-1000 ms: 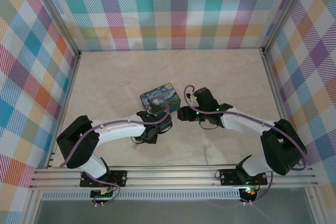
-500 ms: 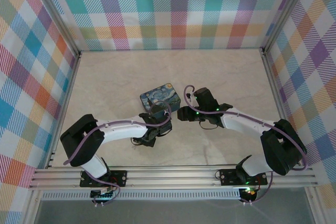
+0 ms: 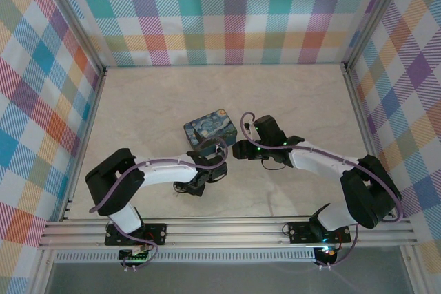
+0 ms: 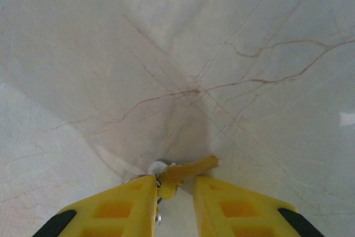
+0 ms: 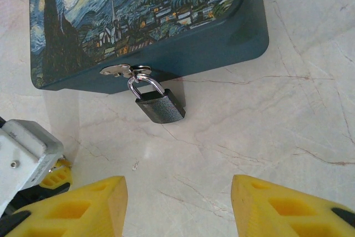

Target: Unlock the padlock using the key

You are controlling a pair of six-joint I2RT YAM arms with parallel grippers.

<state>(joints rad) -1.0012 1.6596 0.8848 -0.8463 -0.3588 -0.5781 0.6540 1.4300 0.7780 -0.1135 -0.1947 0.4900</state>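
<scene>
1. On my left wrist camera, the left gripper [image 4: 176, 188] has its yellow fingers [image 4: 119, 209] drawn close, with a narrow gap between them.
2. The key [image 4: 187, 169] sits in that gap, its head against the left-hand finger. Its shaft points out to the right over the marbled table [image 4: 260, 37], and a small silver ring [image 4: 157, 166] sits at its head. I cannot tell whether the fingers actually pinch it.
3. On my right wrist camera, the right gripper [image 5: 178, 192] stands wide apart with nothing between its fingers.
4. The padlock [image 5: 161, 107] lies on the table ahead of that gripper. Its shackle is closed through the silver hasp [image 5: 119, 71] on the near wall of the blue painted box [image 5: 166, 20].
5. From above, the box [image 3: 210, 127] sits mid-table. The right gripper [image 3: 241, 148] is just beside its near right corner, and the left gripper [image 3: 194, 185] is low over the table, nearer the bases.
</scene>
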